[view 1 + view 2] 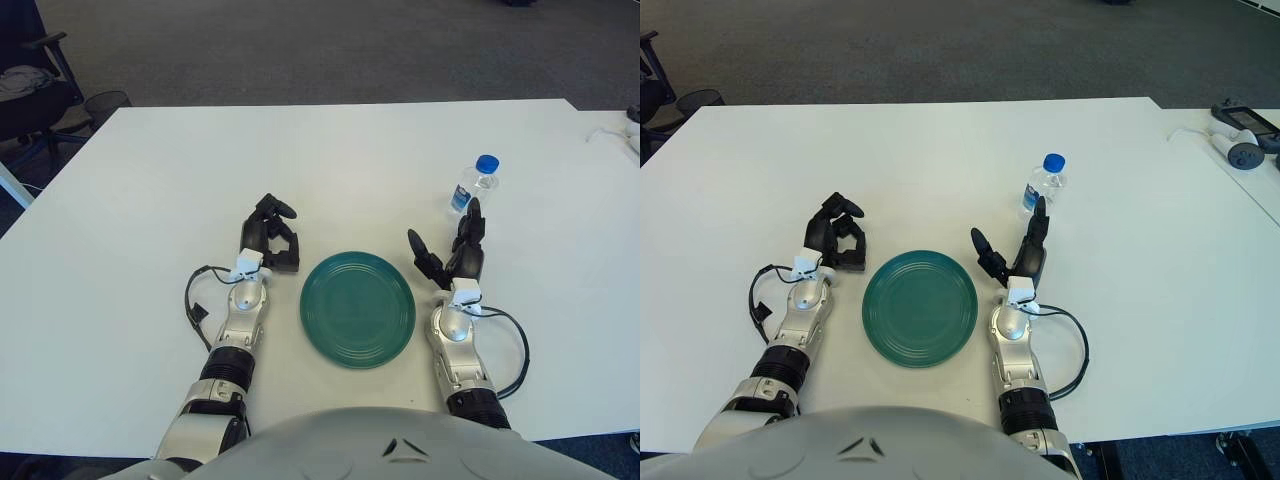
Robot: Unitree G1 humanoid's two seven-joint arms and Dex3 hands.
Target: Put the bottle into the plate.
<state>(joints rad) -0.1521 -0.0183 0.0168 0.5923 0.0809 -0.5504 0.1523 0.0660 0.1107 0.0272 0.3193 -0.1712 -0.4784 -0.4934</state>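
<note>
A small clear bottle (pixel 472 187) with a blue cap stands upright on the white table (pixel 330 160), to the right of and beyond the green plate (pixel 357 308). My right hand (pixel 448 252) is just right of the plate and nearer than the bottle, fingers spread and holding nothing; the bottle stands free behind its fingertips. My left hand (pixel 272 238) shows left of the plate's rim with its fingers curled and nothing in them.
A white device with a cable (pixel 1238 148) lies at the table's far right edge. A dark chair (pixel 30 80) and a small bin (pixel 105 102) stand off the table's far left corner.
</note>
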